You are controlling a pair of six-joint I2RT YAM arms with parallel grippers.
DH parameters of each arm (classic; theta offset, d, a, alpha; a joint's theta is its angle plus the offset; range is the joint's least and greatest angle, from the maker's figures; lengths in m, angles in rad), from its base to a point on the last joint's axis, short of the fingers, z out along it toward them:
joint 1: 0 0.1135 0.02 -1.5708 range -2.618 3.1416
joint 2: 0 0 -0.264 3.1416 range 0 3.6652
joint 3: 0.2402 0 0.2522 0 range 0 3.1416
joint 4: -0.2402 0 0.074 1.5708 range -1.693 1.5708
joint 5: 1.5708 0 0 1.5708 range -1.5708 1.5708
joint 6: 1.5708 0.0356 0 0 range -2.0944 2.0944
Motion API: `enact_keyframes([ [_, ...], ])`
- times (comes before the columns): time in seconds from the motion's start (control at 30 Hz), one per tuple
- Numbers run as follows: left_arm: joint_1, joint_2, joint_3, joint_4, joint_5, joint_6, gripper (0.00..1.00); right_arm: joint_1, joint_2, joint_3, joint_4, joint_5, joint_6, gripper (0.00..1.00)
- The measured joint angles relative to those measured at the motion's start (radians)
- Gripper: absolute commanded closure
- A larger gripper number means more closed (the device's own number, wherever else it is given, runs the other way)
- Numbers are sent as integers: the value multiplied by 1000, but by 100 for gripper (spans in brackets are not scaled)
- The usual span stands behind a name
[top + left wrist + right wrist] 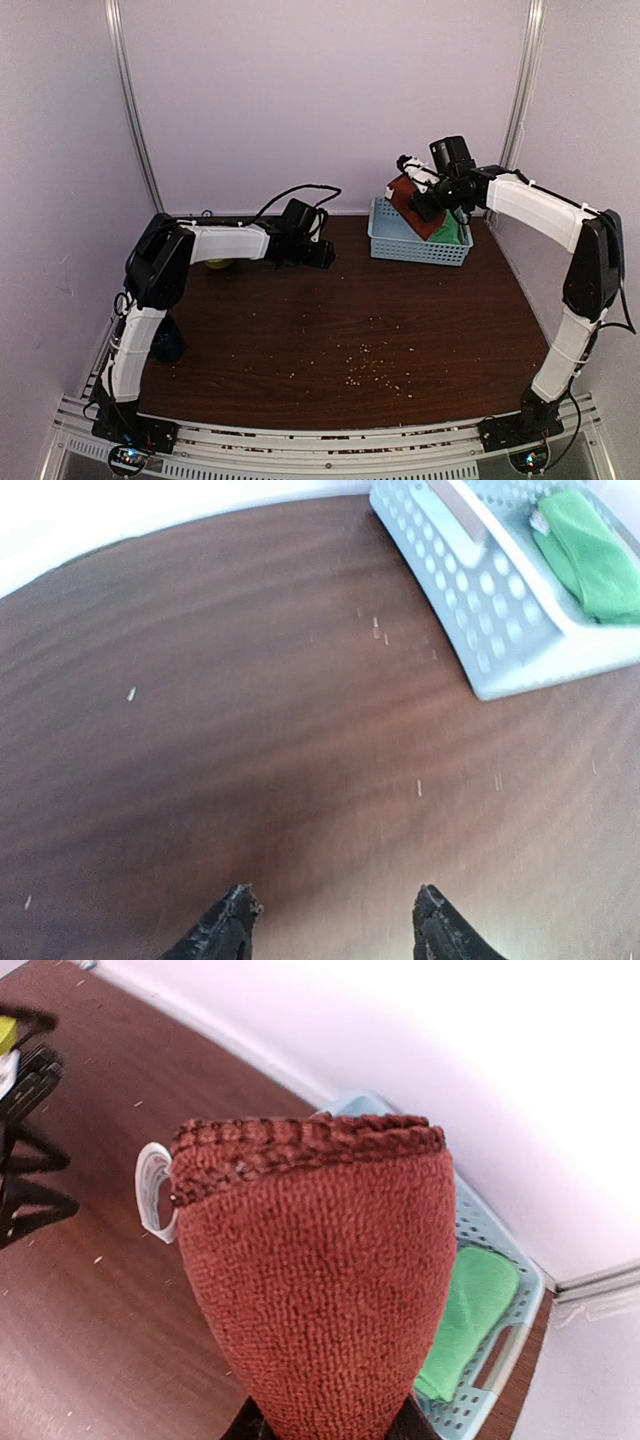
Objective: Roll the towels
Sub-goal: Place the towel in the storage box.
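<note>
Rust-red terry cloth towel (320, 1280): held in the air above the light-blue perforated plastic basket (415, 248) at the back right of the dark brown wooden table (350, 330). Pinched at its near end by the closed jaws of the right gripper (428, 203); hemmed edge and white loop tag farthest from the wrist.

Bright green cloth towel (470, 1310): folded inside the basket, toward its right side.

Left gripper (335, 920): jaws apart, empty, hovering low over bare tabletop, well apart from the basket.

Judged step in hand: transfer of the rust-red towel from basket to table, ahead of spreading and rolling.

Recommended procedure:
- Keep the grip firm; raise enough to clear the basket rim before travelling sideways.
- Move toward the open middle of the table, between both arms.
- Lower until the free hemmed edge touches first, then draw back to lay the cloth flat.
- Bring the left gripper in to pin one corner.
- Release only once flat, without folds.

Probable risk: snagging the basket and dragging it along.
</note>
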Motion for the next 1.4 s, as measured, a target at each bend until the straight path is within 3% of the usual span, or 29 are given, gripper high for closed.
enact_keyframes([
  [0.27,-9,241,313,58,-21,-40,42,-99,84,113,100,138,103,100],
  [0.53,-43,322,383,172,19,-39,40,-120,230,214,95,211,174,100],
  [1.03,-146,340,435,348,178,82,41,-167,235,235,51,270,208,100],
  [1.13,-176,330,385,398,203,97,41,-173,235,235,46,269,208,100],
  [1.4,-208,110,-61,470,231,96,42,-183,248,266,0,257,234,100],
])
